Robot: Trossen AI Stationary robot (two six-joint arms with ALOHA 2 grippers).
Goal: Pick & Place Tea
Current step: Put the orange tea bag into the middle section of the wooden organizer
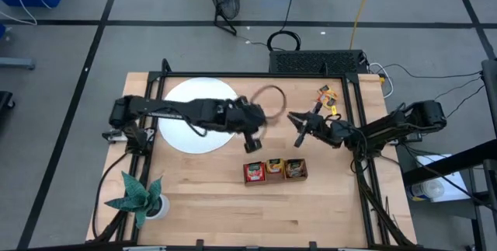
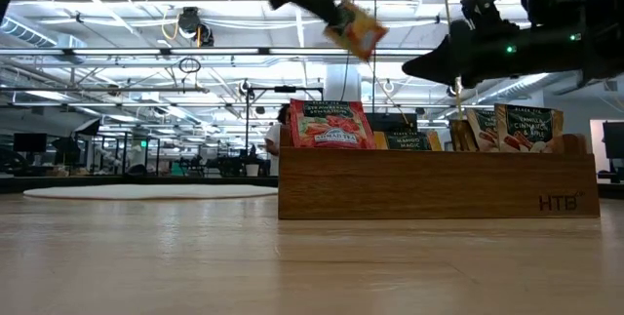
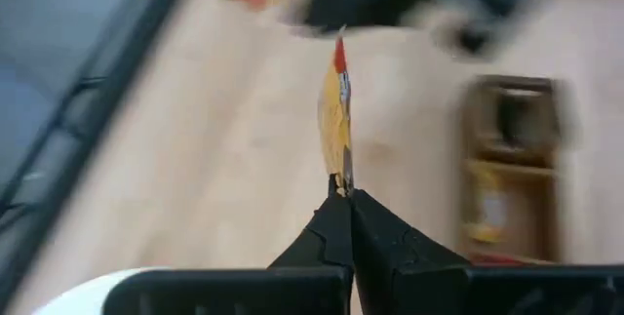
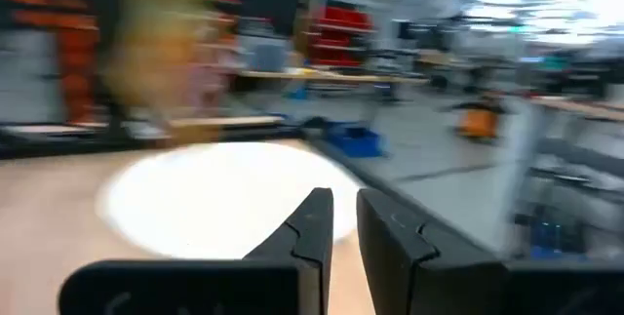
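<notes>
Pale wooden table [image 1: 202, 204]: beside the brown wooden 3-compartment tray [image 1: 275, 178], the left gripper [image 3: 343, 194] pinches 1 flat orange-yellow tea sachet [image 3: 335, 125] by its edge — light, flimsy, likely slippery. The right gripper [image 4: 344, 219] hovers nearby, jaws narrowly parted, empty.

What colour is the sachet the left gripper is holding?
Orange-yellow with a red tip, clearest in the left wrist view: sachet in left gripper.

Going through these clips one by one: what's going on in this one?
The left gripper is pinching an orange-yellow tea sachet, held in the air near the wooden tray, which already has sachets standing in it. The right gripper hovers close by holding nothing, between the tray and a small pile of loose sachets.
</notes>
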